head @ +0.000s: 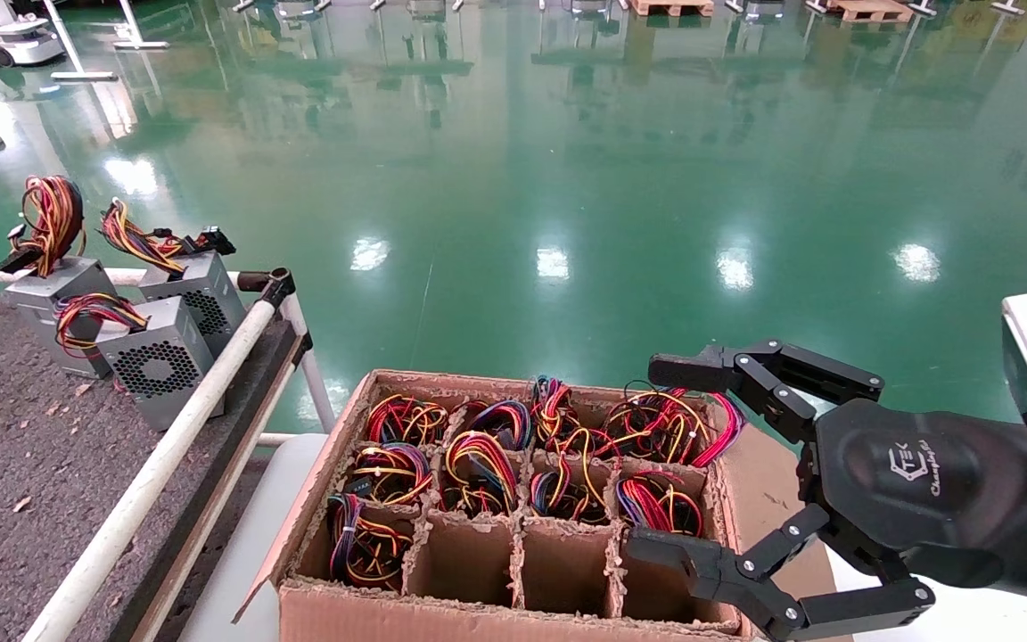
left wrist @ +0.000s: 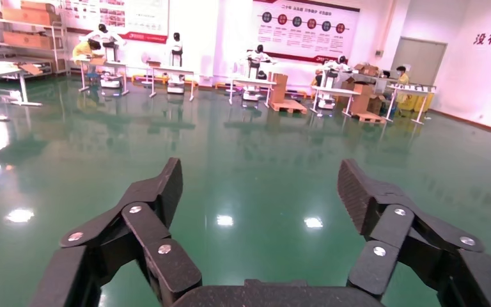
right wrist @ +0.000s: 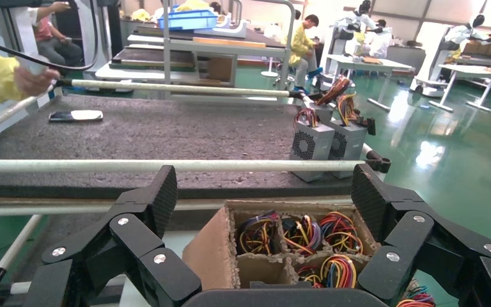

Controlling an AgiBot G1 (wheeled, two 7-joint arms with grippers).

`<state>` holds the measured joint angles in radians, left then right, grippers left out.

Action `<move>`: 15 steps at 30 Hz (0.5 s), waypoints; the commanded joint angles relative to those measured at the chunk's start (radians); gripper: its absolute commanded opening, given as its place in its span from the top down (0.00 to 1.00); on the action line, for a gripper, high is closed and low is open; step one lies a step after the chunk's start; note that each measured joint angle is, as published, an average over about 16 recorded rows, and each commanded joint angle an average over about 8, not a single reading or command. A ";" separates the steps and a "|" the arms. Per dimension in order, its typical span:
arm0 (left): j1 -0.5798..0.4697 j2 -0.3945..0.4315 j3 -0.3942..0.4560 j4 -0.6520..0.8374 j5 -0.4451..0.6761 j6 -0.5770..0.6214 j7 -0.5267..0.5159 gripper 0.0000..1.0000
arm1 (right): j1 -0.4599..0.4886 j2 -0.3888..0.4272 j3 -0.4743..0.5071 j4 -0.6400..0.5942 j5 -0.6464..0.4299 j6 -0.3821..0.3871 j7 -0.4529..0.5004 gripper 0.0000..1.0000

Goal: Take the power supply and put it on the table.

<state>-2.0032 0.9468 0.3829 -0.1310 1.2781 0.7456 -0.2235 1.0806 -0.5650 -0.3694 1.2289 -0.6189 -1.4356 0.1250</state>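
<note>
Several power supplies stand in the cells of a brown carton (head: 478, 615), showing only their looped red, orange, yellow and black wire bundles (head: 478, 464). My right gripper (head: 656, 455) hangs open over the carton's right side with nothing between its fingers. In the right wrist view the right gripper (right wrist: 263, 192) frames the carton (right wrist: 208, 256) and the wire bundles (right wrist: 339, 233). The dark grey table (head: 14, 446) lies to the left behind a white rail (head: 175, 437). My left gripper (left wrist: 260, 179) is open over bare green floor and does not show in the head view.
Three grey power supply boxes (head: 152, 361) with wire bundles stand at the table's far corner. Three front cells of the carton (head: 562, 566) hold nothing. The carton rests on a white surface (head: 237, 553). A phone (right wrist: 77, 116) lies on the table and a yellow-sleeved arm (right wrist: 0, 73) reaches in beyond it.
</note>
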 commanded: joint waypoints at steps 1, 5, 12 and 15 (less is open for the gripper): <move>0.006 -0.005 -0.009 -0.006 -0.016 0.014 -0.009 0.00 | 0.000 0.000 0.000 0.000 0.000 0.000 0.000 0.00; 0.066 -0.026 -0.015 -0.081 -0.051 0.062 -0.006 0.00 | 0.000 0.000 0.000 0.000 0.000 0.000 0.000 0.00; 0.178 -0.066 -0.026 -0.221 -0.116 0.152 -0.001 0.00 | 0.000 0.000 0.000 0.000 0.000 0.000 0.000 0.00; 0.226 -0.084 -0.031 -0.280 -0.143 0.190 0.002 0.00 | 0.000 0.000 0.000 0.000 0.000 0.000 0.000 0.00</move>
<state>-1.7766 0.8631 0.3517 -0.4118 1.1348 0.9360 -0.2218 1.0806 -0.5650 -0.3694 1.2288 -0.6189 -1.4354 0.1250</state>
